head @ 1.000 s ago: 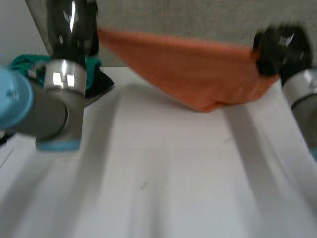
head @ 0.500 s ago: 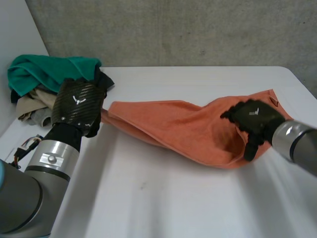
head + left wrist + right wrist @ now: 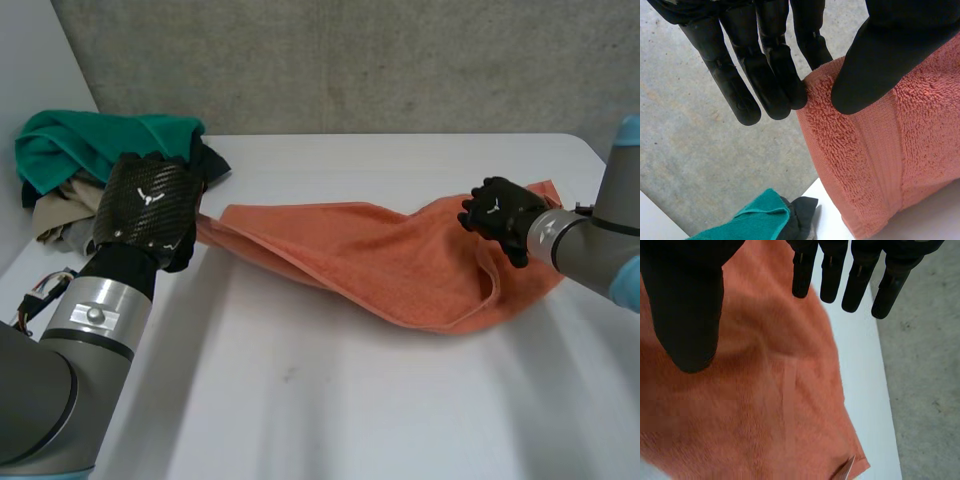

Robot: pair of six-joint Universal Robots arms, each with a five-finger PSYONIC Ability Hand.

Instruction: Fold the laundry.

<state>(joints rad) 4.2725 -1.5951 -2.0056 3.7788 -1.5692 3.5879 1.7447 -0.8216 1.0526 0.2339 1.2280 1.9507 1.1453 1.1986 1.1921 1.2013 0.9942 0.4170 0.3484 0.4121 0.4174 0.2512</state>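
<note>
Barely started: orange towel point(image 3: 400, 270) lies rumpled on the surface point(image 3: 330, 400), unfolded. Left robot hand point(image 3: 145, 210) pinches one corner, right robot hand point(image 3: 498, 215) is spread over the far end. Laundry pile point(image 3: 90, 145) beside the left robot hand is untouched.

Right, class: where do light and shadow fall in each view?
Head view: light glints off the glossy back of the left hand; the orange towel throws a soft shadow on the table. Left wrist view: the towel's pile is evenly lit. Right wrist view: shading in its folds under the right hand.
</note>
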